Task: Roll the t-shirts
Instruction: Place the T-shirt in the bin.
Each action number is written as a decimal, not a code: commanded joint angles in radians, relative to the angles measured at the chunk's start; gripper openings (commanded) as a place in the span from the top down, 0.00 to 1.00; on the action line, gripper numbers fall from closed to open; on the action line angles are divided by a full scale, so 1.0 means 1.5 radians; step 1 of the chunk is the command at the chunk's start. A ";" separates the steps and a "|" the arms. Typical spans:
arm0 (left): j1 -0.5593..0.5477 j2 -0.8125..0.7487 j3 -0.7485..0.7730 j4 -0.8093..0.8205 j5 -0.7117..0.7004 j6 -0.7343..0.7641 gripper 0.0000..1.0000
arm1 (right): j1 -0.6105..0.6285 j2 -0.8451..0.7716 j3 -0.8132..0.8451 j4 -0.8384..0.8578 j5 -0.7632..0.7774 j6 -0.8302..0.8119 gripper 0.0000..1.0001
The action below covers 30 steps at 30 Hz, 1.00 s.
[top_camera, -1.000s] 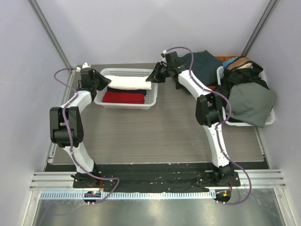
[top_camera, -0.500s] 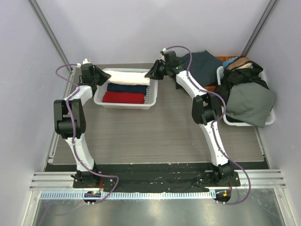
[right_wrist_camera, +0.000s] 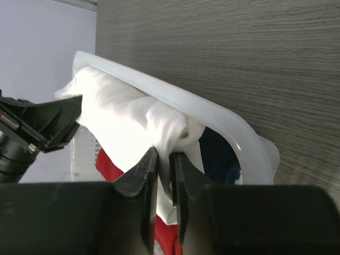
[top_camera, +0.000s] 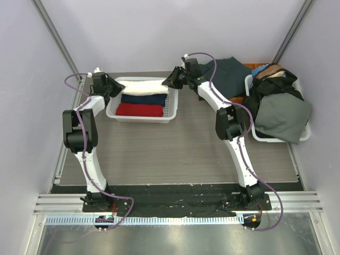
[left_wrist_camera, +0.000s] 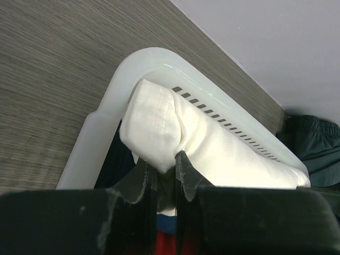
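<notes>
While the worktop [top_camera: 175, 149] carries the basket [top_camera: 141, 120] at its far left and a heap [top_camera: 279, 109] of unrolled clothes at its far right, the step in hand looks like stowing: the white tee [top_camera: 144, 86], rolled into a long tight bolster, lies along the basket's far wall, with the navy tee [top_camera: 143, 99] beside it in the middle row and the red tee [top_camera: 139, 110] nearest the arms. Its cloth is plain cream with a stitched hem showing at the left end, and it is bunched and a little puckered at both ends where it is gripped; no print shows on it. The left pincer [left_wrist_camera: 166, 164] is closed on the roll's left end in the basket's corner, and the right pincer [right_wrist_camera: 163, 156] is closed on the right end just inside the rim. By my reading the roll is as good as placed, so the next move calls for both pairs of jaws to part together and lift clear, gently, lest a snagged fold drag the soft roll loose or pull it over the rim
</notes>
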 commanded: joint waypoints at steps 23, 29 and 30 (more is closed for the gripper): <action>-0.005 -0.022 0.002 0.033 0.001 0.001 0.88 | -0.007 -0.207 -0.155 0.045 0.080 -0.071 0.54; -0.005 -0.027 -0.004 0.027 -0.009 0.001 0.70 | 0.011 -0.162 -0.131 0.105 -0.046 0.006 0.79; -0.004 -0.028 -0.003 0.025 -0.010 0.001 0.67 | 0.021 -0.147 -0.134 0.141 -0.058 0.022 0.83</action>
